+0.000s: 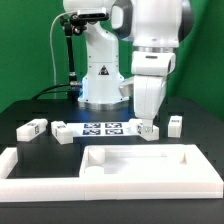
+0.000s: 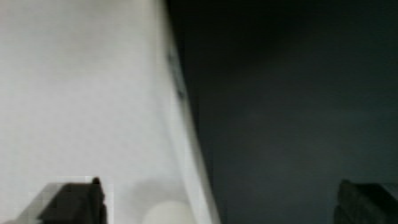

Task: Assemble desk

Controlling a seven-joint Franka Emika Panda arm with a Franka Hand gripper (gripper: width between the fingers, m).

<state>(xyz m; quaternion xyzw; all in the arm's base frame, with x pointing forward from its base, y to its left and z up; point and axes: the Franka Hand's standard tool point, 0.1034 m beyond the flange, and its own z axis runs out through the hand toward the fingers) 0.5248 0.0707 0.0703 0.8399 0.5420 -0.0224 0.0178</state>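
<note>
The desk's top panel (image 1: 186,157) lies flat at the front of the black table, rim up. Four short white block legs lie behind it: one (image 1: 32,127) at the exterior view's left, one (image 1: 62,132) beside it, one (image 1: 148,127) at the marker board's right end, and one (image 1: 176,123) further right. My gripper (image 1: 148,112) hangs above the top panel's back edge. In the wrist view the gripper (image 2: 222,205) is open and empty, its dark fingertips (image 2: 71,202) wide apart. A blurred white surface (image 2: 80,100) fills one side and dark table the other.
The marker board (image 1: 104,128) lies flat in the middle, in front of the robot base (image 1: 100,80). Low white border bars (image 1: 25,165) run along the front and the exterior view's left of the top panel.
</note>
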